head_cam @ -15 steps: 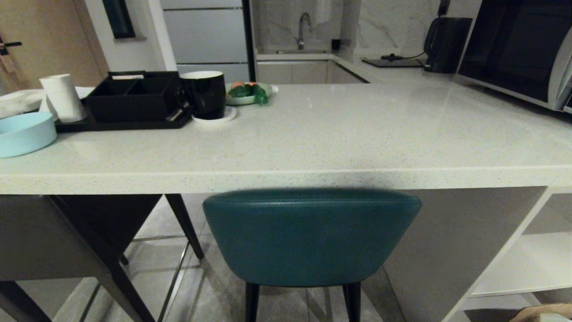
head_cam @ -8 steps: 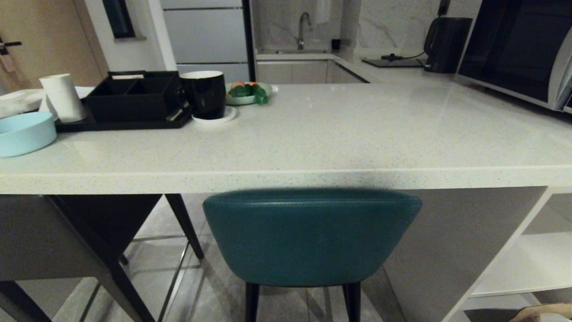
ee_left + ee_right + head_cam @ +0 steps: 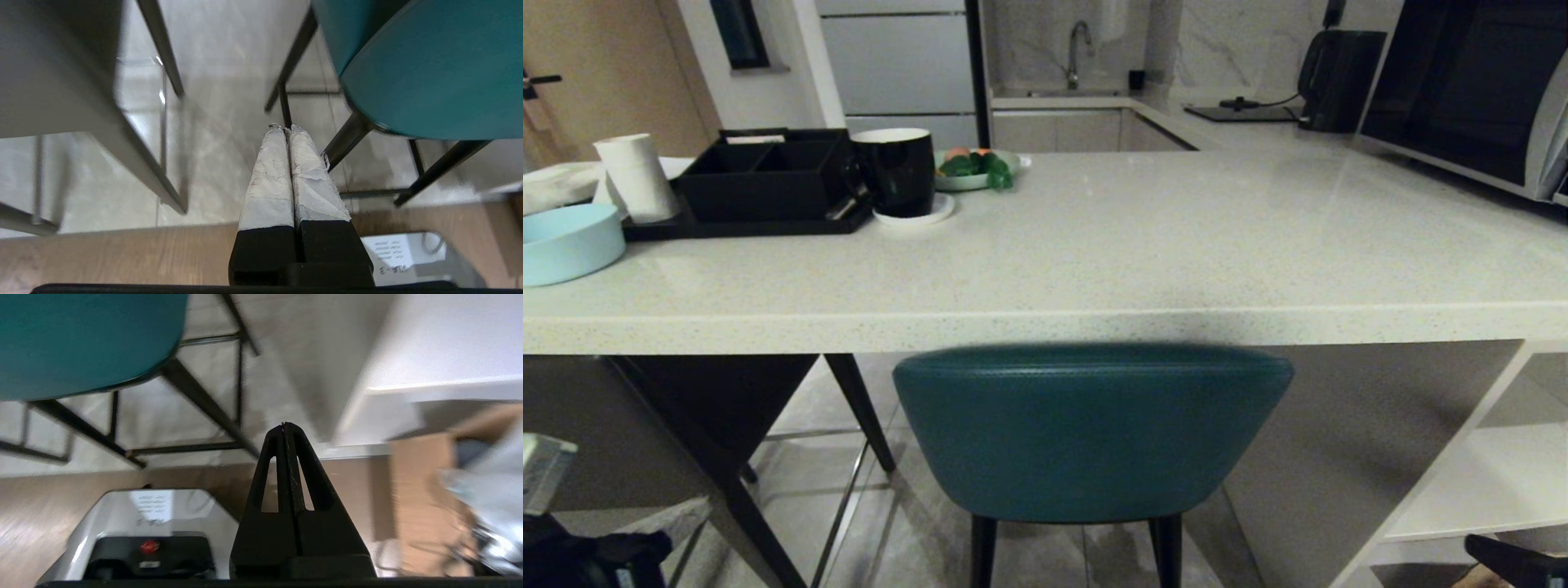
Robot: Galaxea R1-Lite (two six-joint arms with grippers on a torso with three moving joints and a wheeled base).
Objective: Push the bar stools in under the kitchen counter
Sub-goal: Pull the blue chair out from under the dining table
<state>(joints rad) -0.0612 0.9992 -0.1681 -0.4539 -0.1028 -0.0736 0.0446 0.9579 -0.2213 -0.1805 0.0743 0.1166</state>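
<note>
Teal stool (image 3: 1092, 433) stands directly in front of the counter (image 3: 1045, 327), its curved back just below the counter's front edge, black legs on the tiled floor (image 3: 890, 531). Grey stool (image 3: 596, 433) sits to its left, also at the edge. Left gripper (image 3: 284, 130) hangs low between the two stools, fingers pressed together, holding nothing. Right gripper (image 3: 284, 425) hangs low right of the teal stool, likewise clenched and empty. Black mug (image 3: 898, 171) and blue bowl (image 3: 568, 243) rest on the counter.
</note>
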